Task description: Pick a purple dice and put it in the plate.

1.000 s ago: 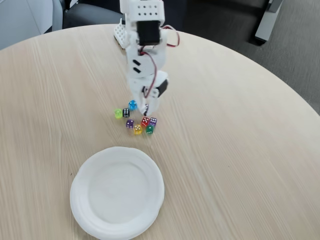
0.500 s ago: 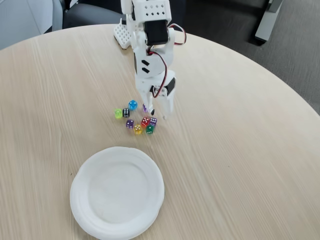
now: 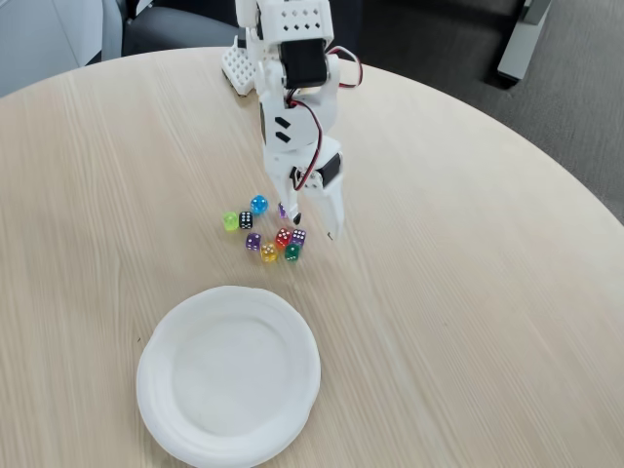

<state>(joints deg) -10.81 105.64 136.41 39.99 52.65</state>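
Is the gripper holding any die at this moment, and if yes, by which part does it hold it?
Nothing is held. The gripper is open above the dice, and a purple die lies on the table beside one finger.

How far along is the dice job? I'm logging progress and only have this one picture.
Nothing is delivered yet: the plate holds no dice. In hand: the gripper hangs open over the cluster, its fingers spread, one purple dice beside the near finger, the others on the table. Left: close on one, lift, carry it to the plate and release.
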